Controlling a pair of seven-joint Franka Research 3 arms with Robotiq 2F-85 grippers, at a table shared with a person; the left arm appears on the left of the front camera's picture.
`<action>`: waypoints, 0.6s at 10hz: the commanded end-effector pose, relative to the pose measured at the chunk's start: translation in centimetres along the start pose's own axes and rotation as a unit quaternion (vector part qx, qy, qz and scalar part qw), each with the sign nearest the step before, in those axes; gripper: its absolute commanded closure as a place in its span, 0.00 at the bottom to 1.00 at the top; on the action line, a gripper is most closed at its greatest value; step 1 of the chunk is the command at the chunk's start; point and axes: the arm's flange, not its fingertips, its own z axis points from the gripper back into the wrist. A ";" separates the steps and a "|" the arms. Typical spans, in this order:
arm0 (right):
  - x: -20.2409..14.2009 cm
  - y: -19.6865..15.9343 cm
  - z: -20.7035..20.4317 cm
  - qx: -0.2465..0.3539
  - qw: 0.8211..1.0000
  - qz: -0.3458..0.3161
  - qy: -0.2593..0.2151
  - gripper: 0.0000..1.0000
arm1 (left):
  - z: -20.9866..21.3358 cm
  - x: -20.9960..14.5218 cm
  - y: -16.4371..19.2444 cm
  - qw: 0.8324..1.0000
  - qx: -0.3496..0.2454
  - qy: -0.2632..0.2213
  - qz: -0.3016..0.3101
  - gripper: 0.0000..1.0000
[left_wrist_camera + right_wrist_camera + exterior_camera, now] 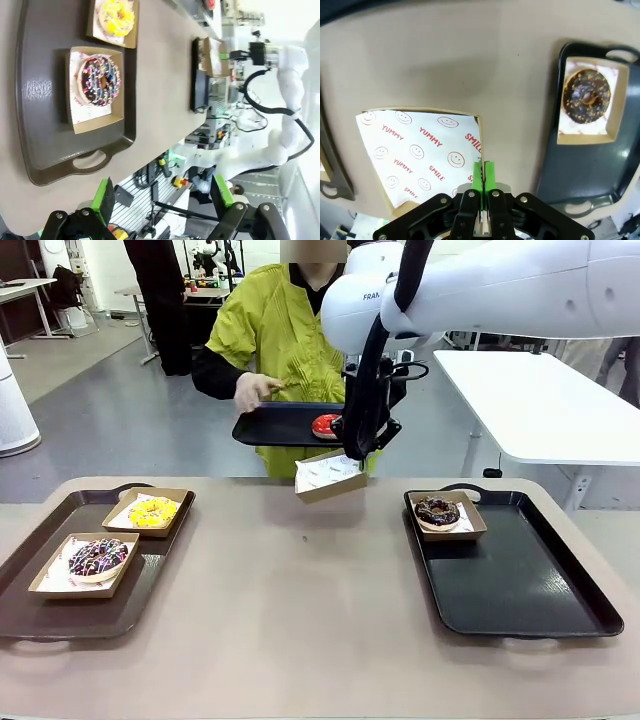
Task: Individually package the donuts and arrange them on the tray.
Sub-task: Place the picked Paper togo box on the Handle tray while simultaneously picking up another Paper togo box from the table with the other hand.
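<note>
Right claw (483,172) is pressed together on the edge of an empty paper-lined box (330,476), holding it tilted above the bench's (300,610) far edge, at about 12 o'clock from the bench's middle. Just beyond it the red donut (325,425) lies on a black tray (275,426) that the person holds up; their hand (256,390) rests at its 11 o'clock corner. The chocolate donut (437,510) sits boxed on the right tray (530,590), at 2 o'clock. The yellow donut (153,511) and sprinkled donut (97,557) sit boxed on the left tray (60,610), at 9 o'clock. The left claw (162,200) hangs spread and empty off that tray's near end.

The pinch is thin, on one wall only, so the box could swing, slip or lose its paper. Because the box is tilted, a donut dropped in might roll out.

The arm covers part of the red donut and the held tray's right end. Whether the pads catch the paper as well as the cardboard is hard to make out.
</note>
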 end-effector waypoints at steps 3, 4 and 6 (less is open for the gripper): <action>2.3 -0.5 0.2 0.001 1.000 0.003 0.011 1.00 | 1.3 -0.8 1.5 0.998 -0.038 -0.040 0.006 0.00; 2.4 -1.0 -0.2 0.005 1.000 0.007 0.016 1.00 | 1.1 -0.8 1.0 0.999 -0.038 -0.022 0.009 0.00; 1.7 -0.7 0.1 0.000 1.000 -0.005 0.002 1.00 | 1.1 -0.8 1.0 0.999 -0.038 -0.022 0.009 0.00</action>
